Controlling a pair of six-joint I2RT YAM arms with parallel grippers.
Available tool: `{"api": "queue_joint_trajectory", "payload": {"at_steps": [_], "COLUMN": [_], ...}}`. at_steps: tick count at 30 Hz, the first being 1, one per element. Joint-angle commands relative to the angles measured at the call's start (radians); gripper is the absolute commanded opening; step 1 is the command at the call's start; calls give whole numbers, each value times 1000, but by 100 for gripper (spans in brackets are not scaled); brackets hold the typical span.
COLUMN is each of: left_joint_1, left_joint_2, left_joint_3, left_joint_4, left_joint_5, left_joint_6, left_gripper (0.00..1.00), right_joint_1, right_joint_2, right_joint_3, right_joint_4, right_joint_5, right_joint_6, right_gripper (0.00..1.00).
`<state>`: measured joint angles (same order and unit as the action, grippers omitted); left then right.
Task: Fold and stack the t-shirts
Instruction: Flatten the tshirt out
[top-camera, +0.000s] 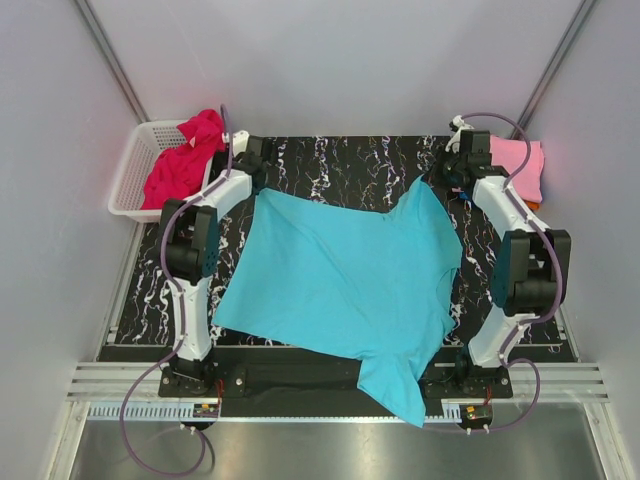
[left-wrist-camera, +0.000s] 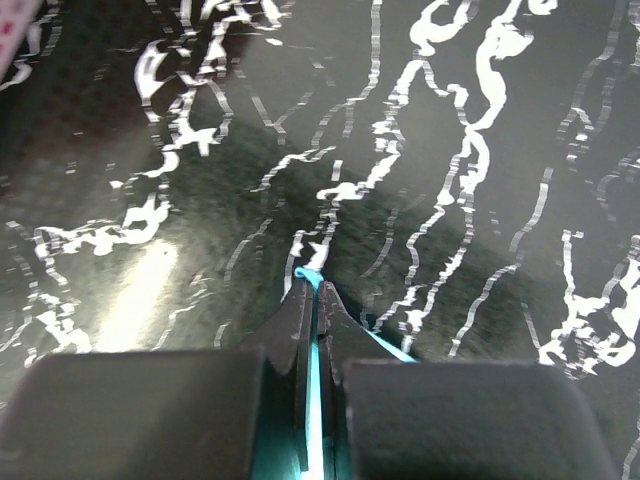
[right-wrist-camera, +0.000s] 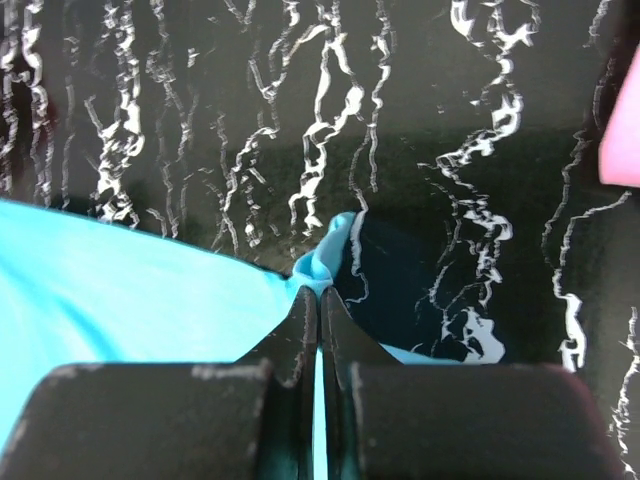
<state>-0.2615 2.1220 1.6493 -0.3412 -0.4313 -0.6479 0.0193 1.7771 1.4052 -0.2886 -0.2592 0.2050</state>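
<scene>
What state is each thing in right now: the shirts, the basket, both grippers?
turquoise cloth t-shirt: unfolded, spread on the black marbled table, one part past the near edge.
left gripper: shut on the turquoise cloth t-shirt's far left corner.
right gripper: shut on its far right corner.
magenta-red cloth t-shirt: crumpled, in the basket.
white plastic lattice basket: upright, far left.
light pink cloth t-shirt: apparently folded, far right.

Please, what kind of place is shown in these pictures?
Probably a robot test cell in a laboratory: plain grey walls enclose a black marbled table, and the left arm and right arm are bolted at its near edge, holding a turquoise t-shirt.
</scene>
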Motion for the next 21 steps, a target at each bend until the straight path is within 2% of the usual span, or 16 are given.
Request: {"api": "queue_joint_trajectory", "payload": {"at_steps": [1,5,10,15,21], "left_joint_1": [21,34,57,77,93], "left_joint_2": [-48,-39,-19,-10,-2], "left_joint_3": [43,53,67,78,81], "left_joint_4": [-18,-27,-38,-51,-62], "left_joint_5": [-92,-113,-122,-133,-165], "left_joint_6": [-18,-33,-44,-59,-64], "left_gripper": [0,0,0,0,0], "right_joint_1": [-1,-1,-2,-1,1], "right_joint_2": [59,209,453,622,731], "right_joint_3": [72,237,564,869,1040], "right_joint_4": [-40,-79,-155,-248,-290], "right_joint_5": [69,63,48,6,-71], "right_joint_6": [5,8,-9,-29,-58], "right_gripper": [0,0,0,0,0]}}
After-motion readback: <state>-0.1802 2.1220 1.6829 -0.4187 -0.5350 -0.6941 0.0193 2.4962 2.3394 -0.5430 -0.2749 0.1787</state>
